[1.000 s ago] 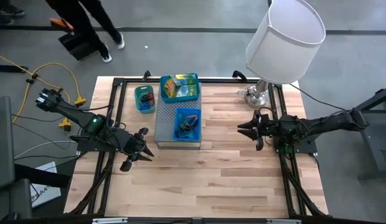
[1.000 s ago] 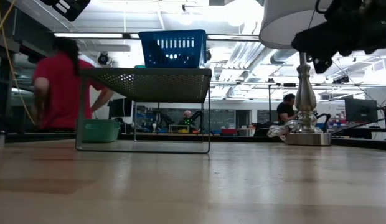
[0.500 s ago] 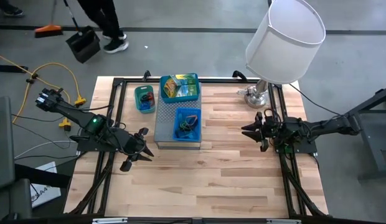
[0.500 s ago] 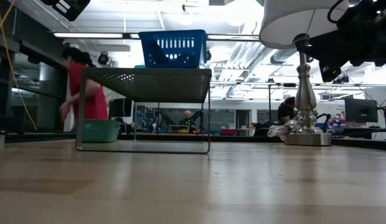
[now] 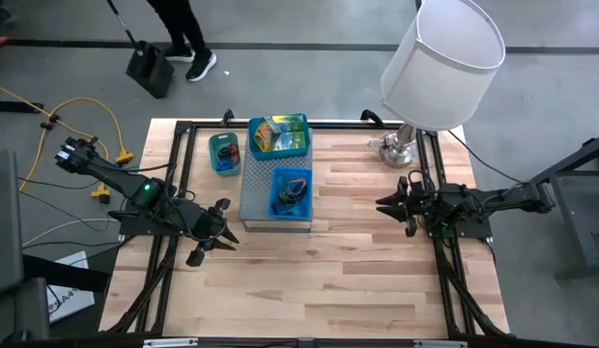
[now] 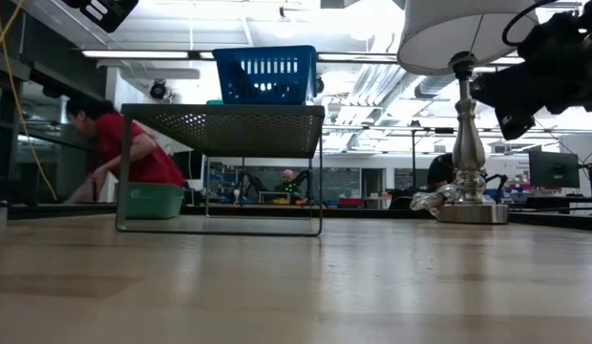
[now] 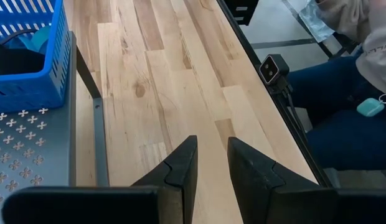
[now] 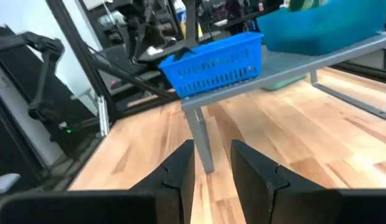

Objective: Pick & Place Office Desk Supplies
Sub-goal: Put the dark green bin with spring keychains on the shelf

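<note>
- Wooden bench [image 5: 309, 280] under two dark arms, with a lab room behind it where a person in red bends low
- Office supplies already lie in three bins: packets in a teal bin [image 5: 278, 136], bands and clips in a blue basket [image 5: 291, 192] on a grey perforated stand [image 5: 256, 193], more in a small green bin [image 5: 224, 153]
- Left end effector [image 5: 220, 242] hovers empty beside the stand's corner, fingers slightly parted
- Right end effector [image 5: 394, 205] points toward the basket from well apart, also empty, slightly parted
- Left arm looks nearer the bins
</note>
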Controlling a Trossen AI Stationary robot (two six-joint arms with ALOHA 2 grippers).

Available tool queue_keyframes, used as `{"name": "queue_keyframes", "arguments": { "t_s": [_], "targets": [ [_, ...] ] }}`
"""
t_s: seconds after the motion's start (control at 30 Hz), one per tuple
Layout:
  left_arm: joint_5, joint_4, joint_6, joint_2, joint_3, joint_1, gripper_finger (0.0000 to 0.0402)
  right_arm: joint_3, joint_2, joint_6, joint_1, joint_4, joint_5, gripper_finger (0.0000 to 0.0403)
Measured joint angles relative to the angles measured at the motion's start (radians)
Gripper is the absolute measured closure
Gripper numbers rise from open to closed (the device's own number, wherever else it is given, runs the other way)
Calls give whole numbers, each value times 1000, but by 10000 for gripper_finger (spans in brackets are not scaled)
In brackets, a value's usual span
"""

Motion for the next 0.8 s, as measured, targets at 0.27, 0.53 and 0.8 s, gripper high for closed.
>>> {"name": "queue_keyframes", "arguments": {
  "t_s": [0.27,0.53,0.8],
  "targets": [
    [0,0,0,0,0,0,319,0,-4,-46,0,-27,-110,311],
    [0,0,0,0,0,0,319,-1,-4,-126,0,-31,-129,311],
    [0,0,0,0,0,0,319,-1,-4,-218,0,-33,-130,311]
  ]
}}
